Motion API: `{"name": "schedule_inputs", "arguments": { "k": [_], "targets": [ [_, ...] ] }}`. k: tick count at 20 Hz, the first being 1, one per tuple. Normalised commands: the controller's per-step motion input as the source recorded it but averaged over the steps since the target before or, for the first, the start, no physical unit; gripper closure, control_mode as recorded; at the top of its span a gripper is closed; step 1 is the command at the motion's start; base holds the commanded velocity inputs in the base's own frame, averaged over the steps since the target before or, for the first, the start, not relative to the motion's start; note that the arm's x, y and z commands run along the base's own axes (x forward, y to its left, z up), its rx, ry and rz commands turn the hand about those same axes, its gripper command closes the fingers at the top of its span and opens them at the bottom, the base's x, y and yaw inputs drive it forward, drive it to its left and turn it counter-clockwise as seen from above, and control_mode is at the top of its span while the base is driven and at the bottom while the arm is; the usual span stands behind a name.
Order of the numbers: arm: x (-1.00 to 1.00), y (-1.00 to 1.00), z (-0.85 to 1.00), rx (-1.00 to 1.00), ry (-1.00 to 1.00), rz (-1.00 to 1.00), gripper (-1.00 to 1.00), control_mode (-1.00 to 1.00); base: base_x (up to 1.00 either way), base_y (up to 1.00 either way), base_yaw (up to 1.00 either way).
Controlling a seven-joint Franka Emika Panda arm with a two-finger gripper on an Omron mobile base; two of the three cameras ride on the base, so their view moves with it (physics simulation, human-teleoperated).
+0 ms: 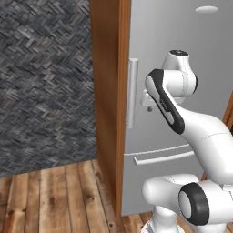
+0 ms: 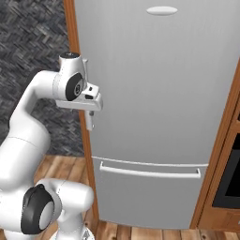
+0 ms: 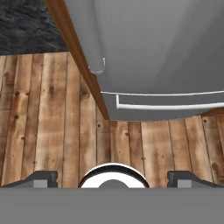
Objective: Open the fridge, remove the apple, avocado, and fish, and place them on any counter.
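We see the fridge (image 2: 159, 108) closed, its silver-grey door flat and whole, with a wood panel (image 1: 109, 91) running down its left edge. To the left of this panel there is a dark herringbone wall (image 1: 43, 82) and a plank floor (image 1: 59, 200), and this side is free room. On the right side of the fridge stands another wood panel (image 2: 220, 154), and just after it a dark oven front (image 2: 229, 173), so there the room is narrow.

The vertical handle (image 1: 132, 93) sits near the left edge of the door, close to the wood panel. Lower on the door a horizontal bar handle (image 2: 150, 172) crosses the drawer part.

The gripper (image 3: 112, 179) looks down along the door. In the hand view its two finger tips (image 3: 41, 178) stand far apart, one at each bottom corner, and between them we see floor planks and a round white part. They hold nothing and touch nothing. In the right base view the hand (image 2: 86, 101) hangs just in front of the left edge of the door.

In the hand view, the lower end of the vertical handle is above the finger tips and between them, apart from both. In the left base view the hand is just beside the handle, on its right; whether it touches, we cannot tell.
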Motion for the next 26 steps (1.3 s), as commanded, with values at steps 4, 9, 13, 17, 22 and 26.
{"name": "schedule_inputs", "arguments": {
  "k": [4, 9, 13, 17, 22, 26],
  "targets": [
    [0.0, 0.0, 0.0, 0.0, 0.0, 0.0, -1.0, 1.0, -0.41, 0.08, -0.06],
    [0.0, 0.0, 0.0, 0.0, 0.0, 0.0, -1.0, 1.0, -0.08, 0.16, 0.0],
    [-0.05, 0.14, -0.18, -0.01, 0.0, 0.03, -1.0, -1.0, 0.0, 0.14, 0.01],
    [-0.34, 0.43, -0.18, 0.0, -0.13, 0.09, -1.0, -1.0, 0.0, 0.0, 0.0],
    [-0.01, 0.33, 0.0, -0.02, -0.29, 0.07, -1.0, -1.0, 0.0, 0.0, 0.0],
    [0.24, 0.15, 0.02, -0.06, -0.2, 0.01, -1.0, -1.0, 0.0, 0.0, 0.0]
  ]
}}
